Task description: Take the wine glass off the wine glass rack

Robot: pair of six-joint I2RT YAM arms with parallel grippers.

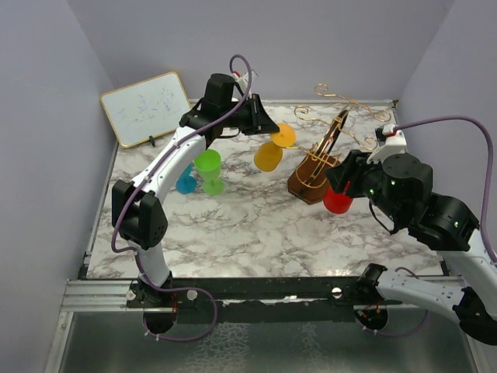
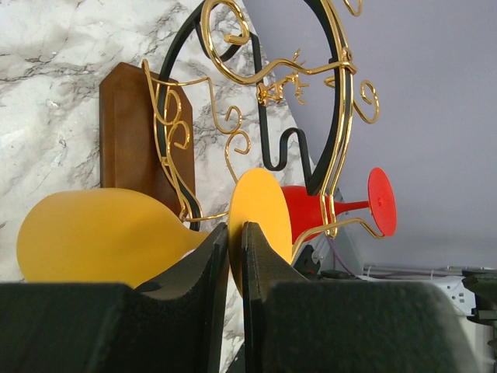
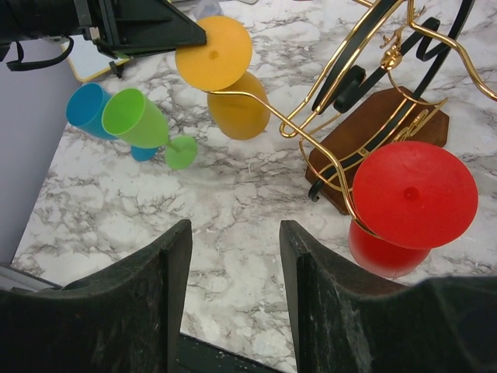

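Note:
The wine glass rack is gold wire on a brown wooden base, also in the right wrist view. A yellow wine glass hangs tilted on a left wire arm, bowl down. My left gripper is shut on the edge of its round foot, and shows from above. A red wine glass hangs on a right arm. My right gripper is open and empty over bare marble, close beside the red glass.
A green wine glass and a blue one stand on the marble table, left of the rack. A small whiteboard leans on the back left wall. Purple walls close in the table on three sides.

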